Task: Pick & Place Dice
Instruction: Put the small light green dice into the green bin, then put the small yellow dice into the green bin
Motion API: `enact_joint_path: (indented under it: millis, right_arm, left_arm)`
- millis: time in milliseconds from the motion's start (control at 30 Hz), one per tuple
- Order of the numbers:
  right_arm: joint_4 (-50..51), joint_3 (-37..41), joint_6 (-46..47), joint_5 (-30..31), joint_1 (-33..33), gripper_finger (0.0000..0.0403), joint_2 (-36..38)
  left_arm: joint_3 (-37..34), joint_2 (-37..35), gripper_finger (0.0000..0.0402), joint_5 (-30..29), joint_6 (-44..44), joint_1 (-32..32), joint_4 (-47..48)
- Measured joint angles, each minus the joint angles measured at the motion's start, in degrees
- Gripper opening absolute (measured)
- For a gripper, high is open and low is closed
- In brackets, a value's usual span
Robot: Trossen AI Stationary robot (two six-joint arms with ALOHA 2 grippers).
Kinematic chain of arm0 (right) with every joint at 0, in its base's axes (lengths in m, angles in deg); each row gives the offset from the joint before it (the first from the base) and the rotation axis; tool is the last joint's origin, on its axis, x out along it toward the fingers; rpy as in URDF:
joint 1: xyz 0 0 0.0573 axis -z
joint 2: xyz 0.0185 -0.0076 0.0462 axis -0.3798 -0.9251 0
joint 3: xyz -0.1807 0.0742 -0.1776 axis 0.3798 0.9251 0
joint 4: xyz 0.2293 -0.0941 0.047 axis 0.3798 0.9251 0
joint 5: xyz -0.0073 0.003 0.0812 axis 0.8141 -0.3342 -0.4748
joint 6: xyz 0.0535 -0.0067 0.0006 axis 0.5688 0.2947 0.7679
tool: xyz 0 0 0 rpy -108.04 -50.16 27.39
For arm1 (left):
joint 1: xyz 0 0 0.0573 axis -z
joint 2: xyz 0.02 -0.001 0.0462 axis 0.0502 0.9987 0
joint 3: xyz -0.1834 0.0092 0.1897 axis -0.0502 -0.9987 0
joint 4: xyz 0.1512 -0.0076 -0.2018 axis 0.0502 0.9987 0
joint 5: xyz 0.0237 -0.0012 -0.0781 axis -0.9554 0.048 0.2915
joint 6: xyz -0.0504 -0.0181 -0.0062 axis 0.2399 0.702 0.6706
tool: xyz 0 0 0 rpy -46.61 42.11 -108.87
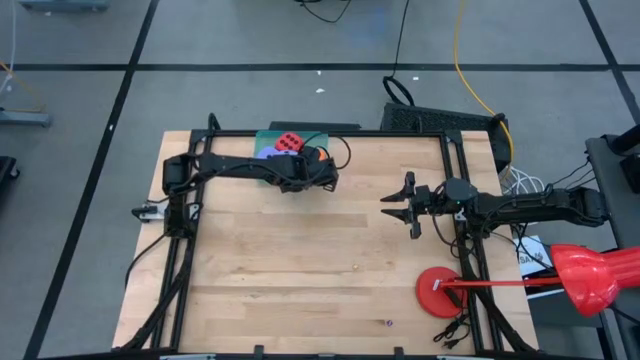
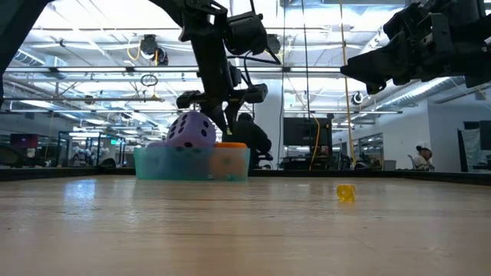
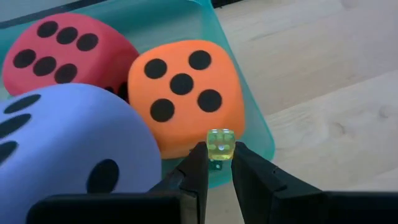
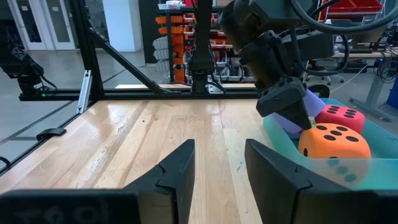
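Note:
A teal-green tray (image 1: 300, 136) sits at the table's far edge, left of the middle. In it lie a red die (image 3: 56, 53), an orange die (image 3: 186, 90) and two purple-blue dice. My left gripper (image 3: 219, 155) hangs over the tray's near rim beside the orange die, shut on a tiny yellow-green translucent die (image 3: 220, 142). My right gripper (image 1: 400, 205) hovers open above the table's right half, touching nothing. My left gripper pinches the tiny yellow-green die (image 3: 220, 144) between its two fingertips (image 3: 199, 163), one finger on each of two opposite faces. The fingers slant down from above (image 4: 297, 112). The die is lifted clear, just over the tray's rim next to the orange die.
Another tiny yellow die (image 2: 346, 192) lies on the bare wood right of the tray. A red round base (image 1: 438, 290) with a red handled tool stands at the table's right near corner. Black frame rails (image 1: 180, 230) run along both sides. Bare wood fills the middle.

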Motion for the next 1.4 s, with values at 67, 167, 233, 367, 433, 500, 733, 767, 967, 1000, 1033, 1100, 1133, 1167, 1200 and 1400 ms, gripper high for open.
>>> enact_joint_path:
  millis: [67,167,233,367,433,500,733,767,967,1000,1033,1100,1133,1167,1200,1400]
  right_arm:
    - [-0.02,0.00,0.00,0.01,0.00,0.0130,0.00]
    - [0.00,0.00,0.00,-0.01,-0.01,0.0130,0.00]
    - [-0.01,0.00,0.00,-0.01,-0.01,0.0130,0.00]
    - [0.00,0.00,0.00,0.01,-0.01,0.0130,0.00]
    - [0.00,0.00,0.00,0.01,-0.01,0.0130,0.00]
    - [0.00,0.00,0.00,0.01,0.01,0.0130,0.00]
    - [0.00,0.00,0.00,-0.01,0.01,0.0130,0.00]
    - [-0.02,0.00,0.00,0.01,0.01,0.0130,0.00]
    - [0.00,0.00,0.00,0.01,-0.01,0.0130,0.00]
    - [0.00,0.00,0.00,0.01,-0.01,0.0130,0.00]
    - [0.00,0.00,0.00,0.01,0.00,0.0130,0.00]
    - [0.00,0.00,0.00,0.01,-0.01,0.0130,0.00]
    - [0.00,0.00,0.00,0.01,0.01,0.0130,0.00]
    - [0.00,0.00,0.00,0.01,-0.01,0.0130,0.00]
    - [0.00,0.00,0.00,0.01,-0.01,0.0130,0.00]
    - [0.00,0.00,0.00,0.01,-0.01,0.0130,0.00]
  left_arm:
    - [0.00,0.00,0.0067,-0.04,-0.41,-0.12,0.02]
    - [0.00,0.00,0.0067,-0.15,-1.22,-0.11,0.02]
    - [0.00,0.00,0.0067,-0.15,-1.38,-0.06,0.02]
    - [0.00,0.00,0.0067,-0.15,-1.43,-0.08,0.02]
    - [0.00,0.00,0.0067,-0.15,-1.55,-0.08,0.02]
    - [0.00,0.00,0.0067,-0.15,-1.55,-0.06,0.02]
    - [0.00,0.00,0.0067,-0.15,-1.55,-0.06,0.02]
    - [0.00,0.00,0.0068,-0.14,-1.55,-0.06,0.02]
    - [0.00,0.00,0.0068,-0.12,-1.55,-0.06,0.02]
    - [0.00,0.00,0.0068,-0.08,-1.57,-0.06,0.02]
    - [0.00,0.00,0.0068,-0.04,-1.55,-0.06,0.02]
    - [0.00,0.00,0.0070,0.19,-1.55,-0.06,0.02]
    - [0.00,0.00,0.0073,0.25,-1.54,-0.06,0.01]
    - [0.00,0.00,0.0078,0.29,-1.55,-0.06,0.01]
    - [0.00,0.00,0.0086,0.31,-1.53,-0.06,0.02]
    - [0.02,0.00,0.0143,0.67,-1.25,-0.06,0.00]
